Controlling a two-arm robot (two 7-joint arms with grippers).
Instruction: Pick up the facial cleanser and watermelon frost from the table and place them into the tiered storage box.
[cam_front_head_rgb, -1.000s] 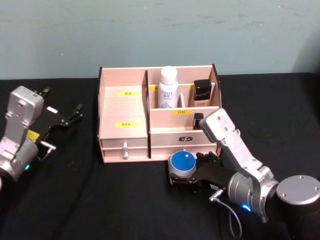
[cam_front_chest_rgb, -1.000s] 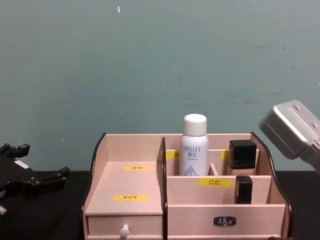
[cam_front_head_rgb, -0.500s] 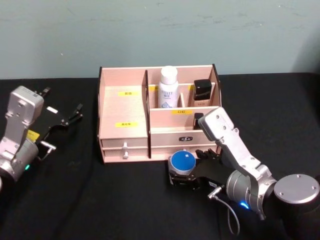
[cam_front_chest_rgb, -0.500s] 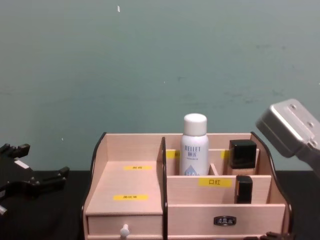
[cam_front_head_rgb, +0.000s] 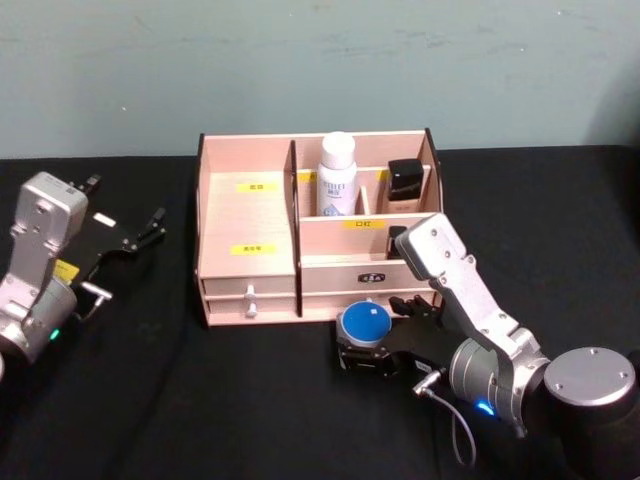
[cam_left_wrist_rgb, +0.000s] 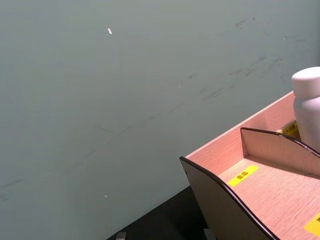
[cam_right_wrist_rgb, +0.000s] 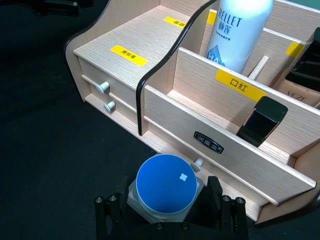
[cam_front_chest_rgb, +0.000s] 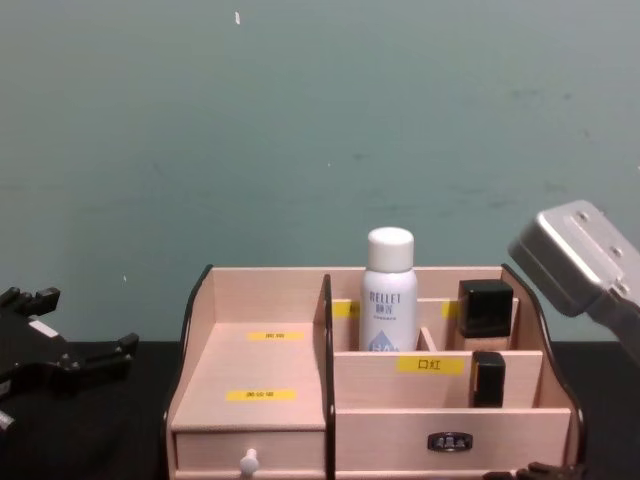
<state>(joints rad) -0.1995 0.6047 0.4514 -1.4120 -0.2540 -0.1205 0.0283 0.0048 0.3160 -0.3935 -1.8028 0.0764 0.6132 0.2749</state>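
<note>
The small jar with a round blue lid (cam_front_head_rgb: 365, 324) is just in front of the tiered storage box (cam_front_head_rgb: 250, 215), by its right drawer. The right gripper (cam_front_head_rgb: 368, 337) is open around the jar. A white bottle (cam_front_head_rgb: 337, 175) and a black-capped bottle (cam_front_head_rgb: 405, 187) stand in the box's back parts. The left gripper (cam_front_head_rgb: 124, 205) is near the black table's (cam_front_head_rgb: 200, 400) left edge, with its fingers apart. Behind is a green wall (cam_front_head_rgb: 300, 60).

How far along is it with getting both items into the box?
Looks done: a white bottle stands in the box's rear compartment. In hand: nothing yet; the right hand is open around a blue-lidded jar just in front of the drawers. Left to do: grip the jar, lift it into a compartment and let go. The left hand sits open, off to the box's left.
</note>
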